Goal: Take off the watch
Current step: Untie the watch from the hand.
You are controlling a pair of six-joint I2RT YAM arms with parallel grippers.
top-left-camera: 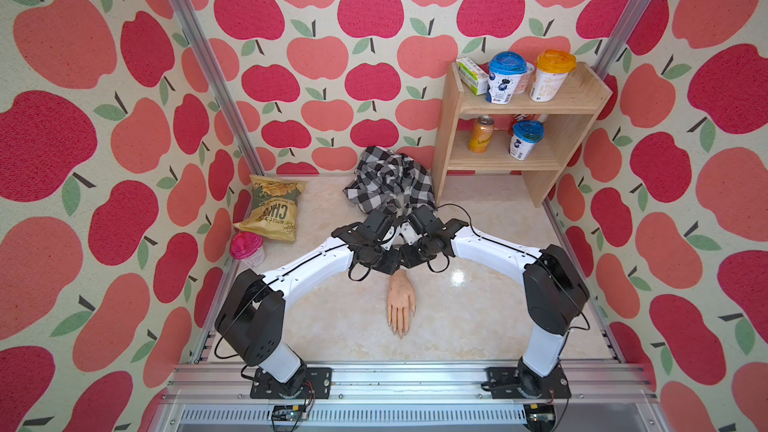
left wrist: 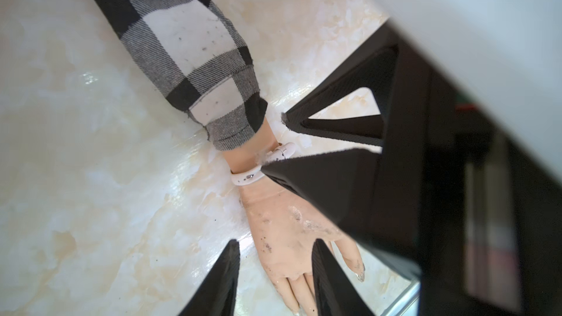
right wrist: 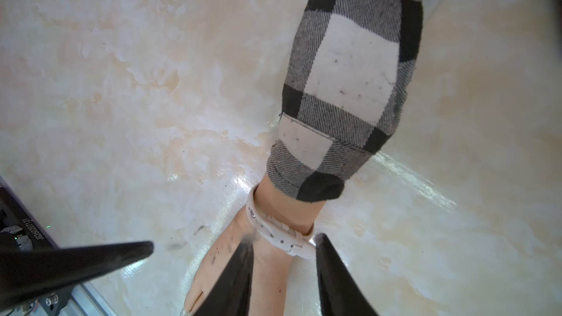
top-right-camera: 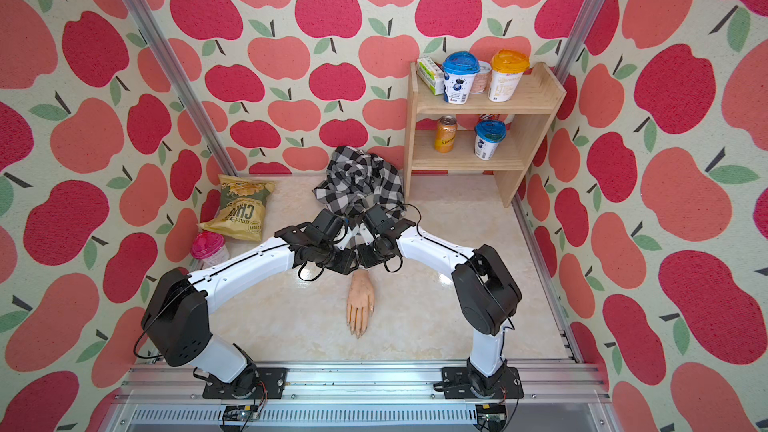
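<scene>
A mannequin hand [top-left-camera: 401,301] lies palm down on the marble table, its forearm in a black-and-white plaid sleeve [left wrist: 194,56]. Of the watch only the thin white strap [right wrist: 273,232] shows, round the wrist just past the cuff; its case is hidden. In both top views my two wrists cover the watch. My right gripper [right wrist: 284,237] is open, its tips straddling the strap's loose end, one tip touching the strap. My left gripper [left wrist: 275,244] is open over the wrist near the strap, holding nothing.
The rest of the plaid shirt [top-left-camera: 390,180] is heaped at the back. A chip bag [top-left-camera: 272,211] and a pink-lidded cup [top-left-camera: 247,249] lie at the left. A wooden shelf [top-left-camera: 552,160] with cups and a can stands back right. An aluminium rail [top-left-camera: 395,380] runs along the front.
</scene>
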